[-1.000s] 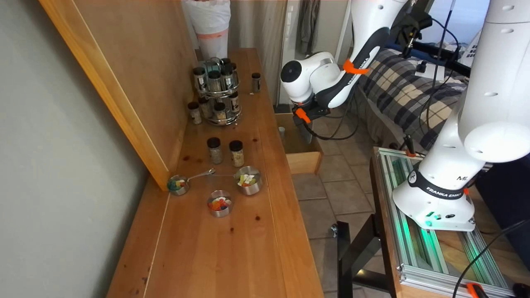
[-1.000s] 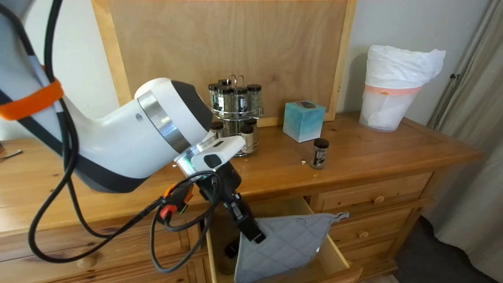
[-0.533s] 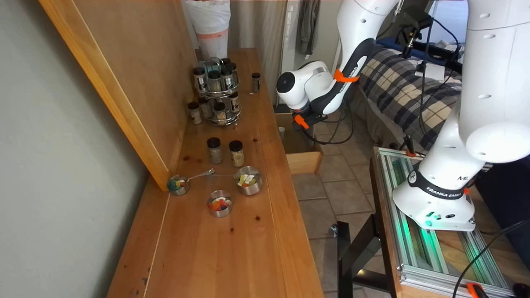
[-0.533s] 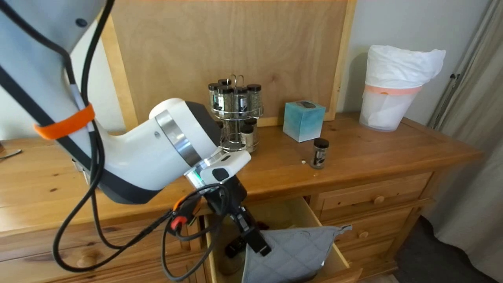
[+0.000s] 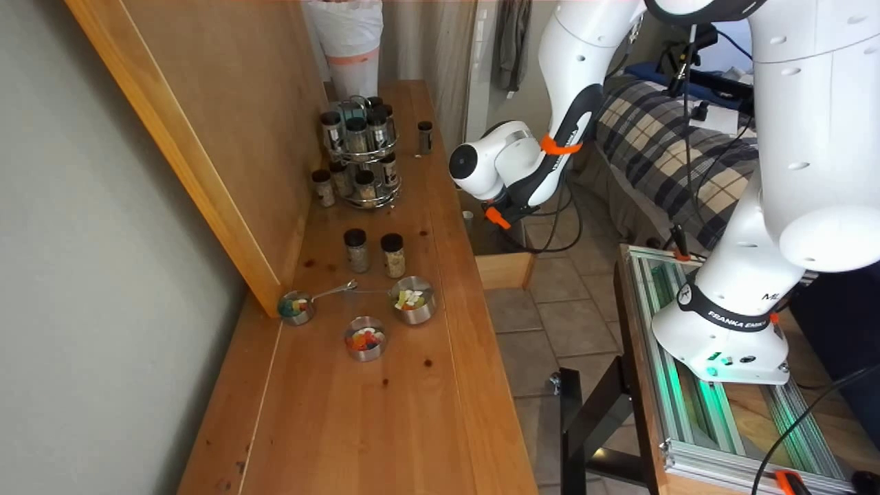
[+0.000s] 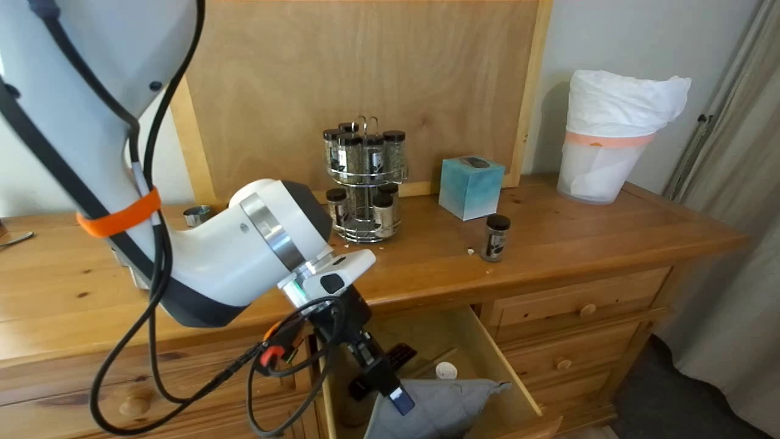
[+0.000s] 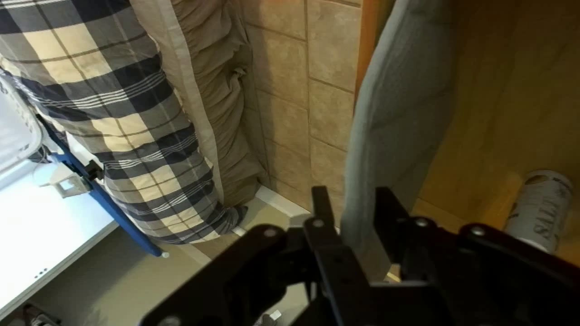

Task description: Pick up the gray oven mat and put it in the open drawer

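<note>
Gripper [image 7: 354, 199] with its fingers parted by a narrow gap: in the wrist view, the edge of the gray oven mat [image 7: 385, 131] stands between the two tips, a sliver of background showing between the fabric and the nine o'clock finger; contact at the three o'clock finger cannot be told. In an exterior view, the mat is at four o'clock of the fingertips, within the outline of the open drawer [image 6: 487, 350], one pointed corner directed toward three o'clock; the lower border of the view cuts off the rest, so contact with the drawer floor cannot be told. Also inside the drawer are a white round object [image 6: 446, 370], just past twelve o'clock of the mat, and a dark elongated object [image 6: 400, 355] at eleven. The wrist view shows a pale cylinder [image 7: 541, 210] lettered SALT at four o'clock of the mat.

Wooden surface [image 6: 426, 268]: a wire spice rack [image 6: 368, 183] stands at twelve o'clock of the gripper and a blue box [image 6: 472, 188] at one; a dark-capped jar [image 6: 495, 241] is near the box, at its five o'clock, and a white bin [image 6: 591, 174] at its two. In an exterior view, three metal cups [image 5: 421, 315] holding coloured pieces lie between five and eight o'clock of two upright jars [image 5: 393, 256].
</note>
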Controlling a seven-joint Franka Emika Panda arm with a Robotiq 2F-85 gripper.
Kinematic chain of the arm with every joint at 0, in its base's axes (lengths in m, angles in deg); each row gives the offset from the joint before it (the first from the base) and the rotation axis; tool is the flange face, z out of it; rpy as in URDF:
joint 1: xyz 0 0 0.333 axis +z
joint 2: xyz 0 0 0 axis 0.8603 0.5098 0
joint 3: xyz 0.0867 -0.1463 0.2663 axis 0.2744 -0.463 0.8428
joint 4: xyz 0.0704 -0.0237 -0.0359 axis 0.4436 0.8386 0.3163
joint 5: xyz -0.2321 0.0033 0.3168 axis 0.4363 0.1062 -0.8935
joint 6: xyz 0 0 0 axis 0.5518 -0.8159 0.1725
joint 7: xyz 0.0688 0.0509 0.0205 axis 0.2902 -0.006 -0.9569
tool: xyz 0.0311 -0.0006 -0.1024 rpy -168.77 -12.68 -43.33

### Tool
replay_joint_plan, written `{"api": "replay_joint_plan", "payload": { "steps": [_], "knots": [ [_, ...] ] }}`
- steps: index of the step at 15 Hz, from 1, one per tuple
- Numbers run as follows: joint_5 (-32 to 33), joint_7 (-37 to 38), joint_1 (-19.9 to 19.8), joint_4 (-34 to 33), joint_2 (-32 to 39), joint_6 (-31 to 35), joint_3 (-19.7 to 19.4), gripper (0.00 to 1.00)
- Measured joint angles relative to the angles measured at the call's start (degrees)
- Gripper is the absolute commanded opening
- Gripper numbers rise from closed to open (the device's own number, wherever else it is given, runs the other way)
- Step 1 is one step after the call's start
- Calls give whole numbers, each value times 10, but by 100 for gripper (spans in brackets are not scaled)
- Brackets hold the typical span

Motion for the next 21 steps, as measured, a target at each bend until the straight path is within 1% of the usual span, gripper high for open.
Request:
{"api": "replay_joint_plan", "payload": {
  "steps": [1,3,4,5,6,10,13,15,17,19,21],
  "knots": [
    [0,0,4,-4,4,-3,1,69],
    [0,-1,11,-10,8,-6,2,82],
    [0,-1,14,-12,8,-6,4,90],
    [0,-2,18,-15,7,-6,6,96],
    [0,-2,21,-18,7,-6,8,100],
    [0,-2,30,-28,-3,-3,15,100],
    [-1,-3,30,-26,-31,3,15,100],
    [-21,-20,30,-26,-56,11,19,100],
    [-70,-78,29,-25,-81,10,25,100],
    [-126,-162,27,-18,-108,5,30,100],
    [-170,-247,8,-2,-140,-13,53,100]
  ]
}}
